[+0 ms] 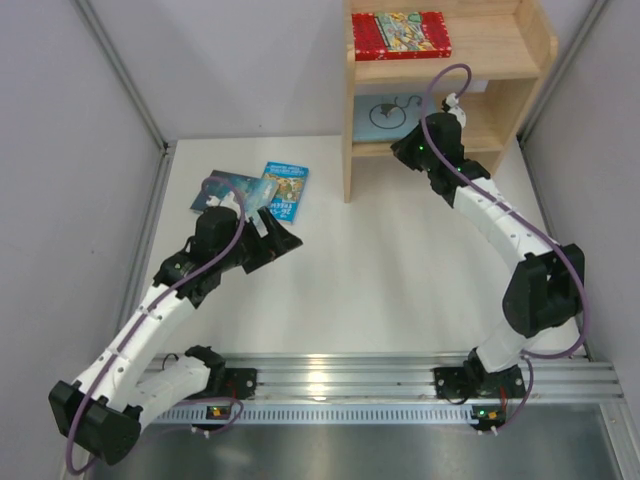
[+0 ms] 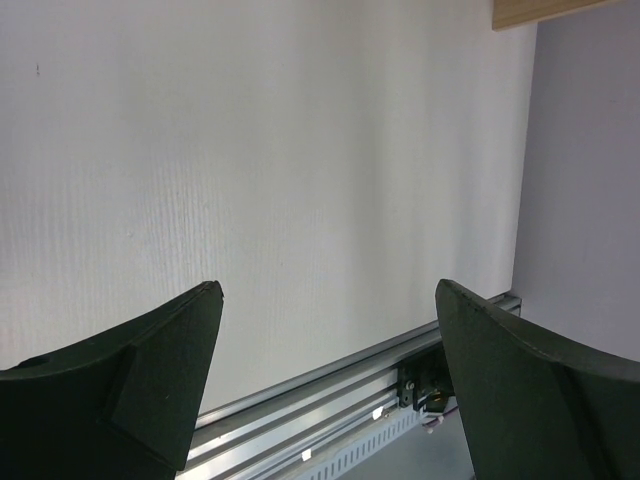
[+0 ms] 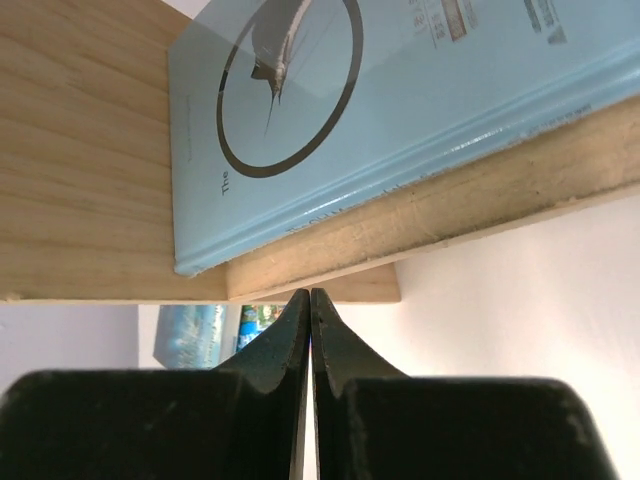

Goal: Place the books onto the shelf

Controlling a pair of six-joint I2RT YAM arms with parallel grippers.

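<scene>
The right gripper (image 3: pixel 310 295), jaws pressed together and empty, sits just off the lower front edge of the shelf (image 3: pixel 80 160), where a pale book (image 3: pixel 420 120) lies along the lip beneath a red book (image 1: pixel 400 34), while the left gripper (image 2: pixel 328 290) gapes over bare table (image 1: pixel 400 270) beside the blue book (image 1: pixel 285 190) and teal book (image 1: pixel 225 188).

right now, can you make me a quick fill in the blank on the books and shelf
The red book lies on the ____ tier of the shelf.
The blue cartoon book and the teal book lie on the ____.
The right end effector is ____, holding nothing.
The left end effector is ____.
Missing: top; table; shut; open.
</scene>
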